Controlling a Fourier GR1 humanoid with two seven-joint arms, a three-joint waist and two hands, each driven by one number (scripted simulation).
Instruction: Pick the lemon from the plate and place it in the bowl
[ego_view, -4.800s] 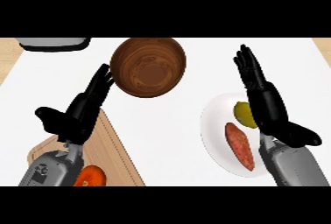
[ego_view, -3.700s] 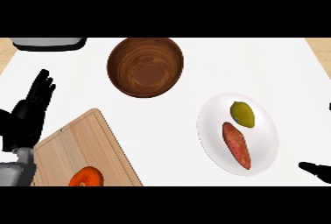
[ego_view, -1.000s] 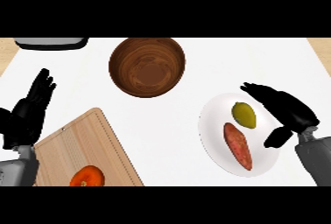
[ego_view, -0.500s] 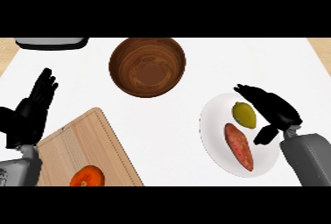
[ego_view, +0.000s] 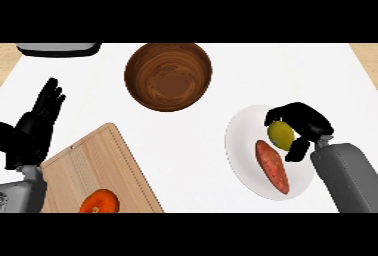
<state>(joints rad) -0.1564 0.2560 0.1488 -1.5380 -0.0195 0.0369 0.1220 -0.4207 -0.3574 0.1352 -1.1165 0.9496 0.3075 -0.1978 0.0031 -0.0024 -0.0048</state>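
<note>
A yellow-green lemon (ego_view: 280, 134) lies on the upper right part of a white plate (ego_view: 242, 165), beside an orange sweet potato (ego_view: 271, 166). My right hand (ego_view: 306, 126) is curled over the lemon from the right, fingers arched across its top and thumb below it. A brown wooden bowl (ego_view: 168, 75) stands up and to the left of the plate, with nothing in it. At the left edge my left hand (ego_view: 35, 126) rests open, fingers pointing up.
A wooden cutting board (ego_view: 88, 170) lies at the lower left with a red tomato (ego_view: 99, 202) on its near end. A grey appliance (ego_view: 57, 48) sits at the top left corner. White counter (ego_view: 192, 140) separates bowl and plate.
My right hand has come in from the right edge and its fingers have closed round the lemon on the plate. The left hand stayed still.
</note>
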